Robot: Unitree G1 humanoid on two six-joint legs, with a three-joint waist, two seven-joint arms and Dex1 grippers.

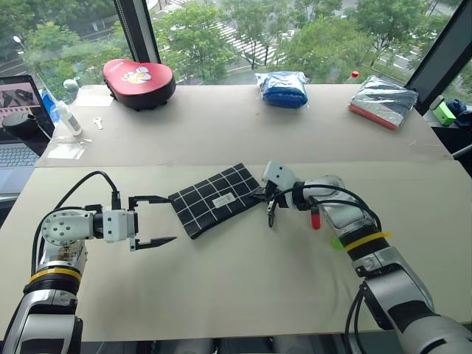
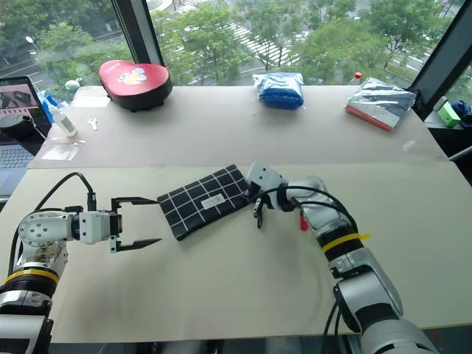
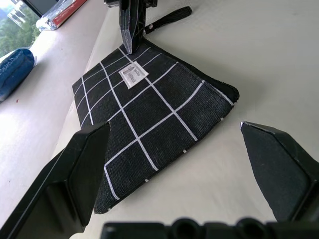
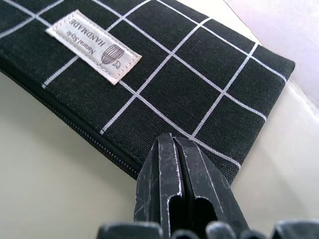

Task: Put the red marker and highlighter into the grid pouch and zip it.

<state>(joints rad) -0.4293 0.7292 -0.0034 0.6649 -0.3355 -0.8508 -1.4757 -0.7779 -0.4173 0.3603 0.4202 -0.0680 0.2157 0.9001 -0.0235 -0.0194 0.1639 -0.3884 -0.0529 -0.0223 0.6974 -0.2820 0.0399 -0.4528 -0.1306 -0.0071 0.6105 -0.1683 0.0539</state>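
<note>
Left eye view: grid pouch (image 1: 216,200) is held up off the counter (image 1: 236,295), between the two grippers. Left gripper (image 1: 157,220) has its jaws spread wide and holds nothing; the pouch's near end sits just ahead of its fingertips. Right gripper (image 1: 271,208) has its jaws pressed together at the pouch's zipper end, by the black pull strap (image 3: 168,16); can't tell if it pinches anything. Red marker (image 1: 315,219) and a sliver of green, likely the highlighter (image 1: 336,242), lie just behind the right gripper, tucked beside that forearm, both outside the pouch. The visible stretch of zipper in the right wrist view looks closed. My read: nothing packed yet. Opening the pouch, both insertions and zipping are all left.
</note>
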